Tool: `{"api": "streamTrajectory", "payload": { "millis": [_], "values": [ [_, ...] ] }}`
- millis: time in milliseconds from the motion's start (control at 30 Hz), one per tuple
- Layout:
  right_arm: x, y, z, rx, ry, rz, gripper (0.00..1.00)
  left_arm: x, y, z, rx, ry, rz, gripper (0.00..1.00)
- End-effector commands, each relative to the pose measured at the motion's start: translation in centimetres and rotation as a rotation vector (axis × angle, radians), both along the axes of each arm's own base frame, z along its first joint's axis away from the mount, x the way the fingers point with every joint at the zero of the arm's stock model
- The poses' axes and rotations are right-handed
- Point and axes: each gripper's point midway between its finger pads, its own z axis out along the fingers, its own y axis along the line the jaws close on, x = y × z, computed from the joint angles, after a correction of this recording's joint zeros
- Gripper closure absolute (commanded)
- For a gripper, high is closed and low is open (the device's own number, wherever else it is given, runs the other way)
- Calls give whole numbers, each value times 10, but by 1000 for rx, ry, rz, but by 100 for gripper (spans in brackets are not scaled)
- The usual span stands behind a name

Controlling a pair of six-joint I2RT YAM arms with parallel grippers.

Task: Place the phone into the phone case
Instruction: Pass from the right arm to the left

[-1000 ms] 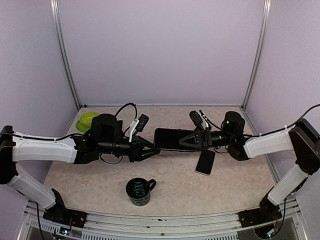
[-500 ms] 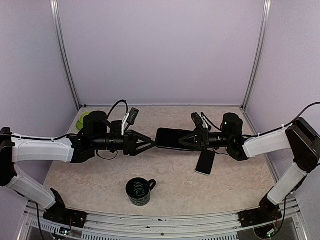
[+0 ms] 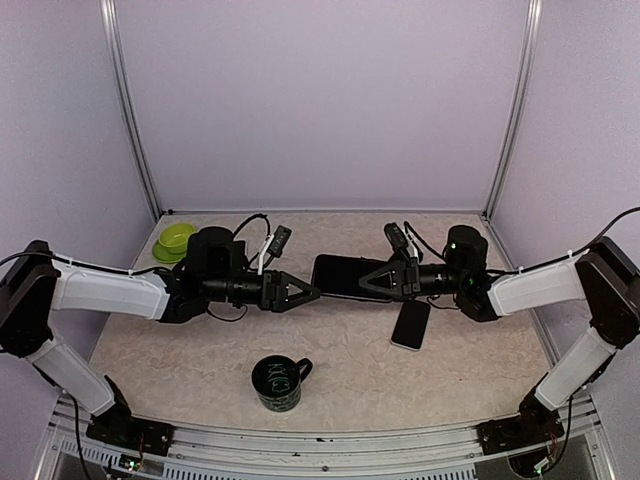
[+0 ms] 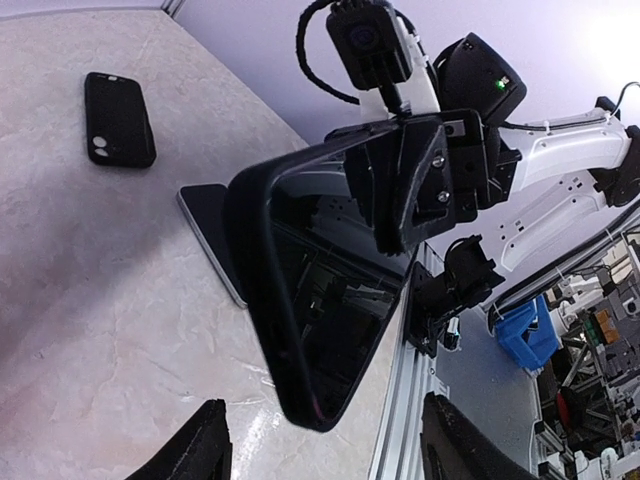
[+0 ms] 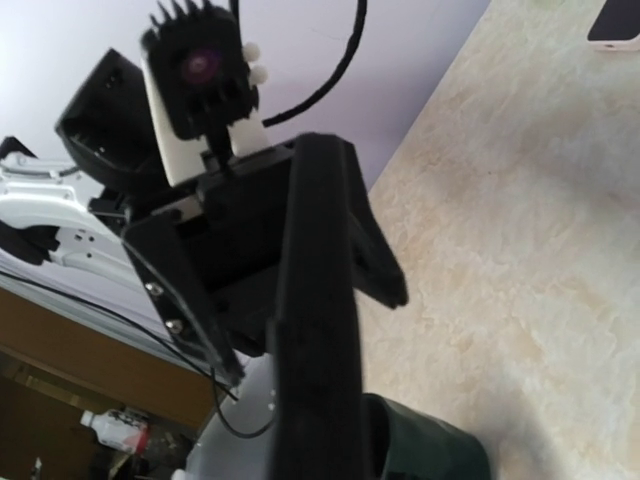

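Note:
My right gripper (image 3: 368, 280) is shut on one end of the black phone (image 3: 338, 277) and holds it above the table. The phone shows a glossy screen with a thick dark rim (image 4: 300, 300); in the right wrist view I see it edge-on (image 5: 315, 340). My left gripper (image 3: 305, 293) faces it from the left, open (image 4: 328, 445), with the phone's free end just between the fingertips and touching neither. A matte black phone case (image 4: 118, 118) lies flat on the table farther off; the top view does not show it.
A second, silver-edged phone (image 3: 411, 324) lies on the table under the right gripper, also seen as a grey slab (image 4: 205, 228). A dark green mug (image 3: 279, 383) stands near the front edge. A green bowl (image 3: 173, 240) sits at the back left.
The left gripper opened and let go of the phone's free end, drew back to the left, then came forward to it again. The right gripper kept its hold.

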Motion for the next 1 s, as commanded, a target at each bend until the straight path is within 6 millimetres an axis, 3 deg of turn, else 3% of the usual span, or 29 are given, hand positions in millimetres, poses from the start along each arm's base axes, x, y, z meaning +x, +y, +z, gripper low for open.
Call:
{"api": "streamTrajectory", "payload": {
  "millis": [0, 100, 300, 533, 700, 767, 967],
  "values": [
    [-8, 3, 20, 30, -123, 20, 100, 0, -16, 26, -82, -27, -52, 39],
    [-9, 5, 16, 9, -137, 25, 100, 0, -19, 28, -102, -17, -64, 43],
    [-9, 8, 14, -25, -182, 6, 100, -2, -25, 26, -117, 19, -96, 61],
    [0, 7, 11, -81, -255, -44, 100, -19, -32, 23, -128, 41, -177, 66],
    [1, 6, 14, -85, -302, -54, 100, -24, -32, 23, -138, 52, -203, 86],
    [1, 7, 15, -86, -307, -51, 100, -27, -32, 23, -142, 54, -214, 100],
    [5, 7, 11, -125, -350, -52, 100, -23, -31, 26, -147, 68, -188, 100]
  ]
}}
